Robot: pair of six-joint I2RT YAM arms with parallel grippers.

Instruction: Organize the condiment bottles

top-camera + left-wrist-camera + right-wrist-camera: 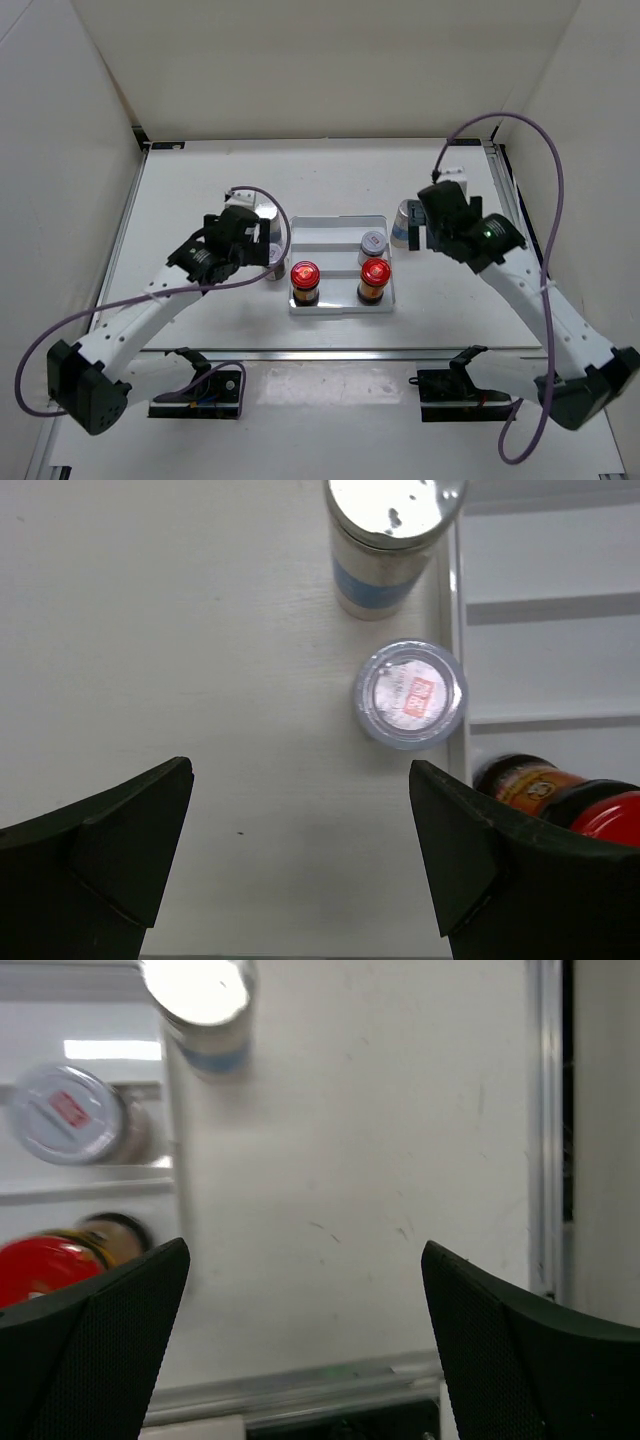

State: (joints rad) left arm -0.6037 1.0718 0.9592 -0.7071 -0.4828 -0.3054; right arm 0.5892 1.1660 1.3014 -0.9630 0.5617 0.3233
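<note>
Left gripper (300, 855) spread wide, nothing held. Right gripper (305, 1330) spread wide too. Red-capped jar (305, 273) seen in white tray (330, 235).

Red-capped jar (305, 275) is brown, silver-capped jar (388, 545) blue-banded, ridged tray (332, 234) white.

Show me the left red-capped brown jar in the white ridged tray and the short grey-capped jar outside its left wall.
Left red-capped brown jar (305, 272): top external view, centre of its red cap.
Short grey-capped jar (410, 694): left wrist view, the label on its cap.
</note>
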